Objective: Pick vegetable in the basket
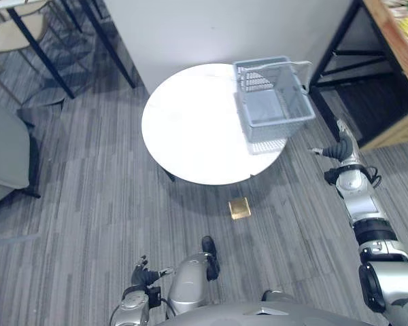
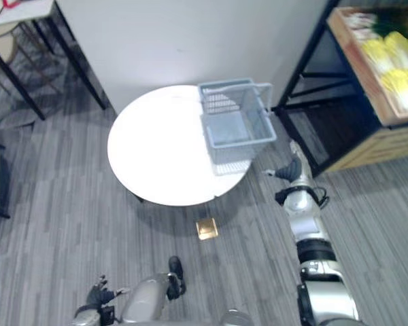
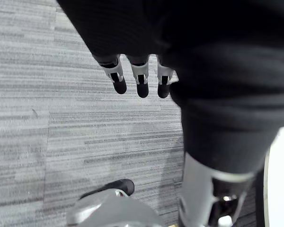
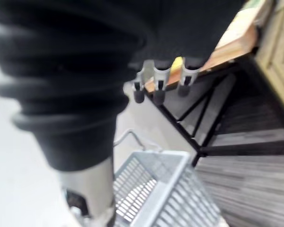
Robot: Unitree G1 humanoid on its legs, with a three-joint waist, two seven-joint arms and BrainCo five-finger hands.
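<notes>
Floor (image 1: 88,190): grey striped boards are running under everything.
Table (image 1: 190,129): round and white, it is standing mid-scene, carrying nothing but the basket.
Shelf (image 2: 377,142): a black-framed rack is standing at the far right, bearing a wooden crate on top.
Basket (image 2: 230,157): pale grey mesh, it is sitting on the table's right edge with its handle showing at the far rim. Nothing is showing inside it.
Vegetables (image 2: 384,54): yellow-green heads are lying in the crate on the shelf, well apart from the basket and from both hands.
Right hand (image 1: 336,146): it is reaching out at the right, between the table edge and the shelf, near the basket. Its fingers (image 4: 156,90) are straight and loosely spread, gripping nothing.
Left hand (image 1: 144,272): it is hanging near left over the floor, fingers (image 3: 139,80) relaxed and apart, empty.
Floor plate (image 1: 239,208): a small brass square is lying by the table's near edge.
Step in hand: the reach toward the basket seems to be only beginning, with nothing picked yet.
Next move: it is probably calling for the right arm to go left over the basket, with the hand still empty.
</notes>
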